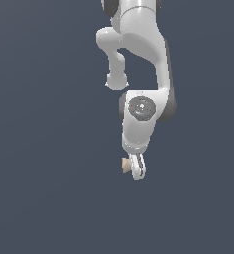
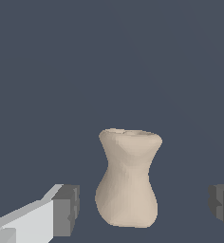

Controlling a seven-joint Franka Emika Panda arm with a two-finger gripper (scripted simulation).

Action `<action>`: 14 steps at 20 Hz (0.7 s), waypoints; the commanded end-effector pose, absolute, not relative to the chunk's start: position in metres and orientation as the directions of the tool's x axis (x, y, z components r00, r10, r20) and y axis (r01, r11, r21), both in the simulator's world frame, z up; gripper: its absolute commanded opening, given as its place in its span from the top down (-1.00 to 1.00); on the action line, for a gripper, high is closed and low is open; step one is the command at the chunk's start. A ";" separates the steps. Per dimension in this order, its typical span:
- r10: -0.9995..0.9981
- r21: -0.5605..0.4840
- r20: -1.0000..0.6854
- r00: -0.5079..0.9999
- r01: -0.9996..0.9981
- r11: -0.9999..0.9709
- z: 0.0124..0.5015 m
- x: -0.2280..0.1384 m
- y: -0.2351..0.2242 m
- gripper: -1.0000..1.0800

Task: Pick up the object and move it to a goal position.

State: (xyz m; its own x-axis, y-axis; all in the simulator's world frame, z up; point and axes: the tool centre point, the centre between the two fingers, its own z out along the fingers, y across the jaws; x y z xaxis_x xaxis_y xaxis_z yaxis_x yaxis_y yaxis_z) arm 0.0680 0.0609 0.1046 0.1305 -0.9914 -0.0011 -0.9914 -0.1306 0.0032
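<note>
In the wrist view, one grey finger pad (image 2: 66, 210) is seen on one side, then the object (image 2: 128, 179), then the other pad at the opposite edge of the picture, so the jaws are judged to stand wide apart with nothing clamped. The object, a small tan piece pinched at the middle and flared at both ends, lies between the jaws, clear gaps being left to each pad, the wider to the far pad. In the exterior view the gripper (image 1: 137, 168) is seen pointing down with the object just beside it. The piece is judged light, rigid and smooth; a hold is best taken at the narrow waist, where slipping would be checked by the wider ends.
</note>
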 end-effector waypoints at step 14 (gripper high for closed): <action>-0.997 0.000 0.000 0.072 -0.997 -0.072 0.092 0.071 0.064 -0.92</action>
